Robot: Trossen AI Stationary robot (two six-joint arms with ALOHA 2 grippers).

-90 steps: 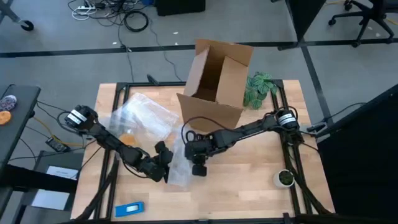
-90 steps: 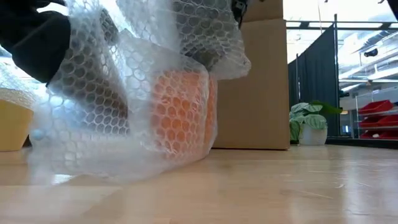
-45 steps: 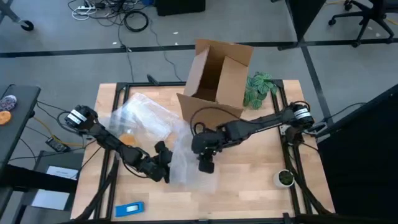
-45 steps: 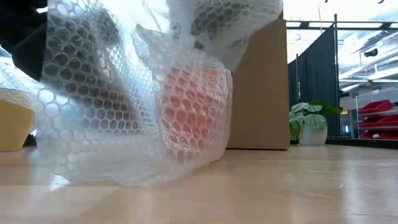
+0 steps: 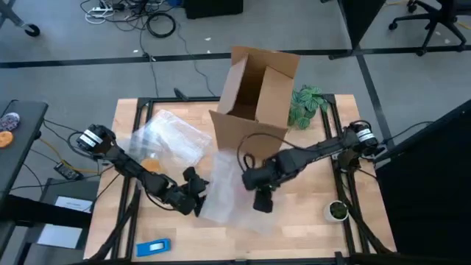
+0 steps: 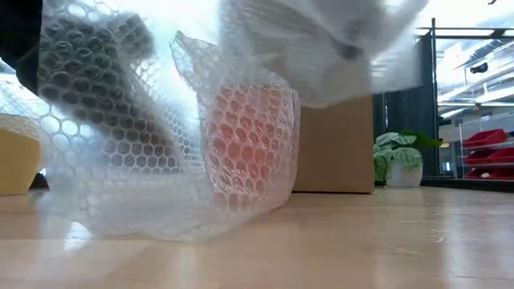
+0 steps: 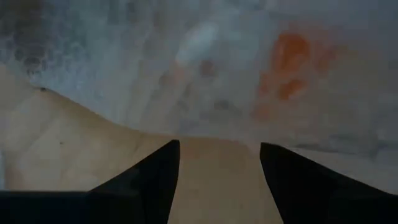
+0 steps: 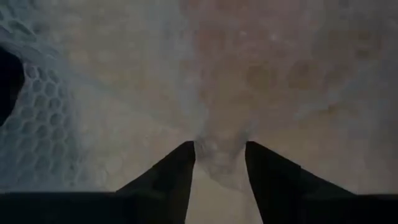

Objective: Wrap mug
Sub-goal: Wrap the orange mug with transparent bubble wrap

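Change: right gripper (image 5: 259,193), pinching the bubble wrap (image 5: 234,197), has drawn the sheet rightward, away from the left gripper | Mug (image 6: 247,144): on table, veiled under wrap | Left gripper (image 5: 197,197): fingers apart, beside wrap | Meaning: wrap stretched, fold-over seems next.

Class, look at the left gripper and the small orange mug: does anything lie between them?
Yes. A sheet of clear bubble wrap covers the small orange mug, so it lies between the mug and the open left gripper, which faces it.
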